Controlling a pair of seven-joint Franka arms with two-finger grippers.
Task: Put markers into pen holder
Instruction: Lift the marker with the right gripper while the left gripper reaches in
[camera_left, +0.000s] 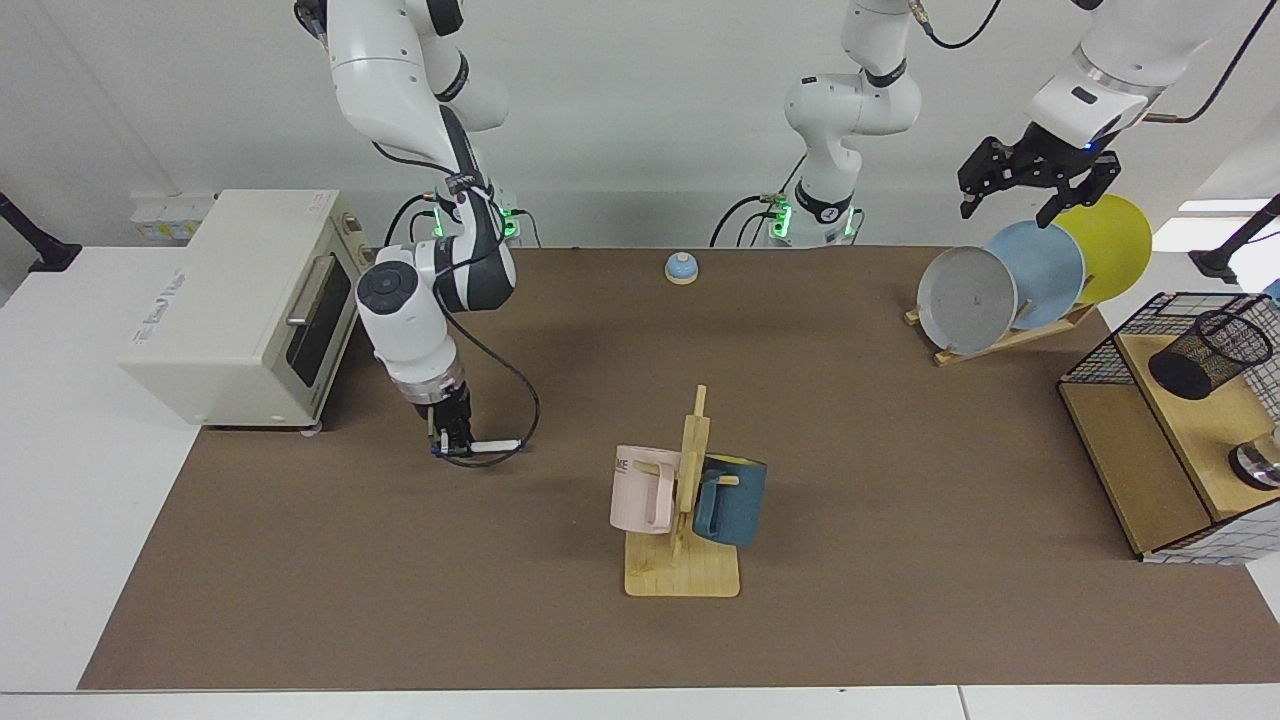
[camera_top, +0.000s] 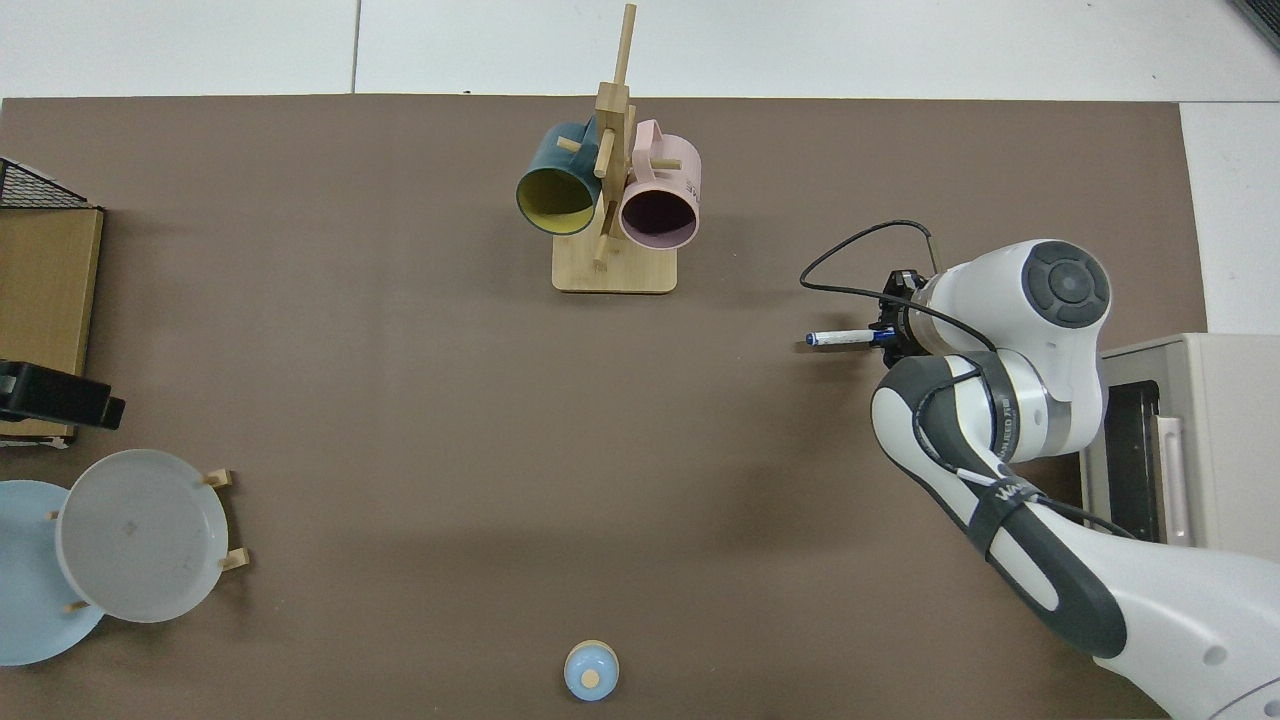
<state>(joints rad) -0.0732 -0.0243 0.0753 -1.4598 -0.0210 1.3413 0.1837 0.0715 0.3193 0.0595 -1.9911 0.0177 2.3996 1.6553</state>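
The marker (camera_left: 495, 445) is slim and white, with a small blue tip pointing toward the mug stand. It lies level, and my right gripper (camera_left: 447, 445) is shut on its dark-capped end just above the brown mat, near the toaster oven. From above, the marker (camera_top: 840, 338) sticks out sideways from the right gripper (camera_top: 888, 336). The pen holder (camera_left: 1210, 352), a black mesh cup, leans tilted on a wooden shelf at the far end of the table. My left gripper (camera_left: 1005, 213) waits open in the air above the plate rack.
A wooden stand (camera_left: 683, 570) with a pink mug (camera_left: 640, 490) and a blue mug (camera_left: 730, 500) is mid-table. A toaster oven (camera_left: 240, 305) sits beside the right arm. There are also plates on a rack (camera_left: 1000, 290), a wire basket (camera_left: 1100, 355) around the shelf, and a small blue bell (camera_left: 681, 267).
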